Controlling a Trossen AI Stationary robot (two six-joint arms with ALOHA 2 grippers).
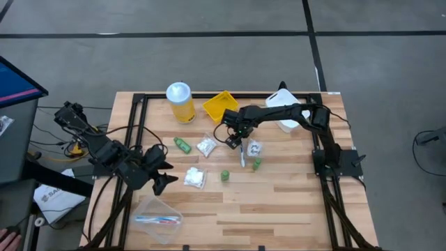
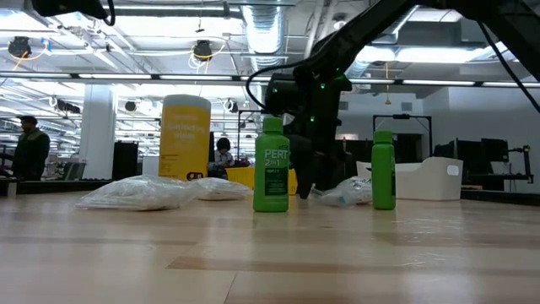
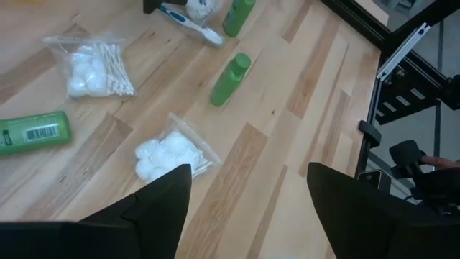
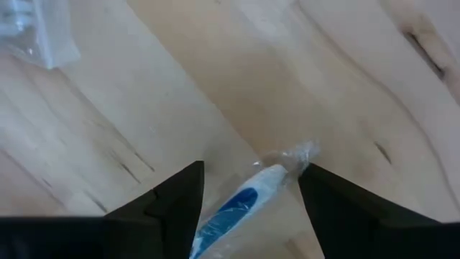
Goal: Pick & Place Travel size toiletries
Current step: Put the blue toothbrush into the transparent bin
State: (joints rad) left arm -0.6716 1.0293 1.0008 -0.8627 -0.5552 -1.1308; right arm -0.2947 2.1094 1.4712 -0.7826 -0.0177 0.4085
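Wooden table (image 1: 279, 209), right gripper (image 4: 248, 188) jaws wide astride toothbrush (image 4: 241, 205), left gripper (image 3: 248, 191) jaws wide near packet (image 3: 169, 153)

The picture's edge is cutting off the wrapped toothbrush (image 4: 241, 200) lying between the right gripper's (image 4: 250, 188) spread fingers.

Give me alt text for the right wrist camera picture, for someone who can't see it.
The right gripper hangs open just above a wrapped blue and white toothbrush that lies on the wooden table, one dark finger on each side of it. A clear packet shows at the picture's edge.
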